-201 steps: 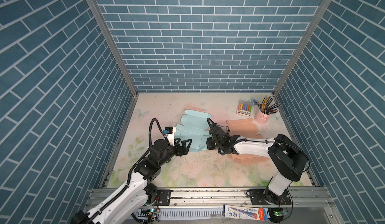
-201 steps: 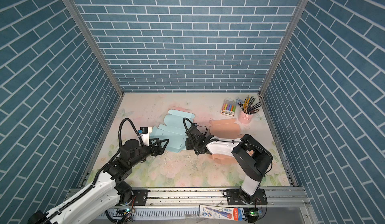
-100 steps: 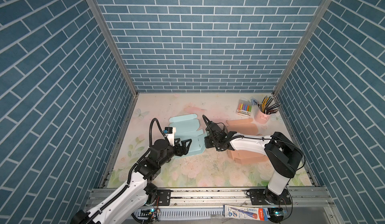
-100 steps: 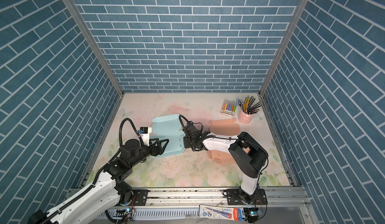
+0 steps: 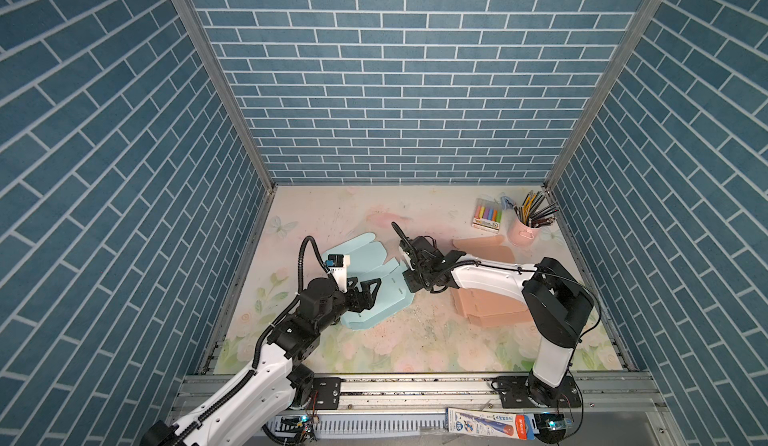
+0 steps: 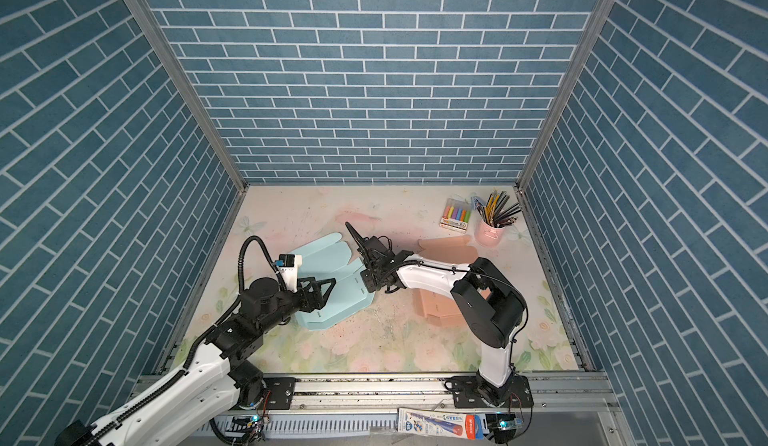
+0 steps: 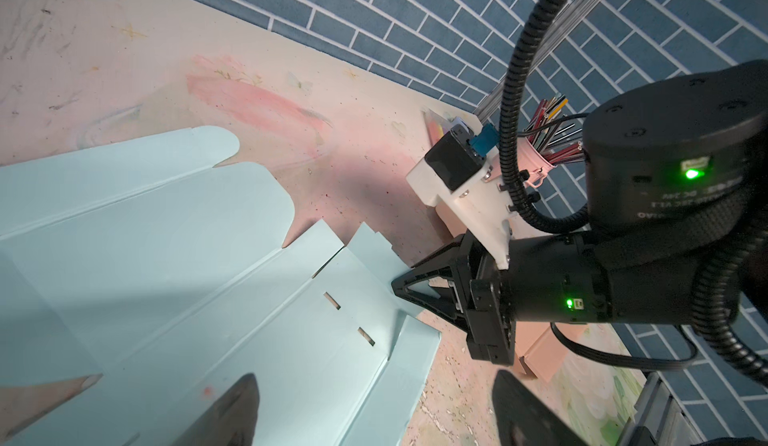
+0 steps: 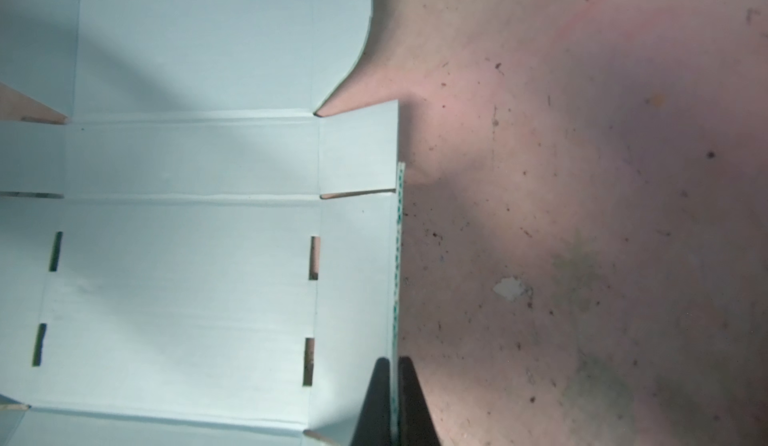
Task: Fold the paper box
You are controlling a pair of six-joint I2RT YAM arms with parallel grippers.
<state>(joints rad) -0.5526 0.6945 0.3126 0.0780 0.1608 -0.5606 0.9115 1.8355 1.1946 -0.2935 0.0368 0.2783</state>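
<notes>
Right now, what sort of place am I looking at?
Probably a robot practice booth staged as a craft desk: brick-patterned walls enclose a floral tabletop holding a pencil cup and an unfolded light blue paper box, and the left arm and right arm mount on a rail.

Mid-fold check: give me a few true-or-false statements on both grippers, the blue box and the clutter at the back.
1. The right gripper is shut on an edge of the blue box. True.
2. The left gripper is shut. False: it is open, over the blue box.
3. The blue box is fully folded. False: it lies opened out, mostly flat.
4. The pencil cup stands in the far right corner, beside the marker pack. True.
</notes>
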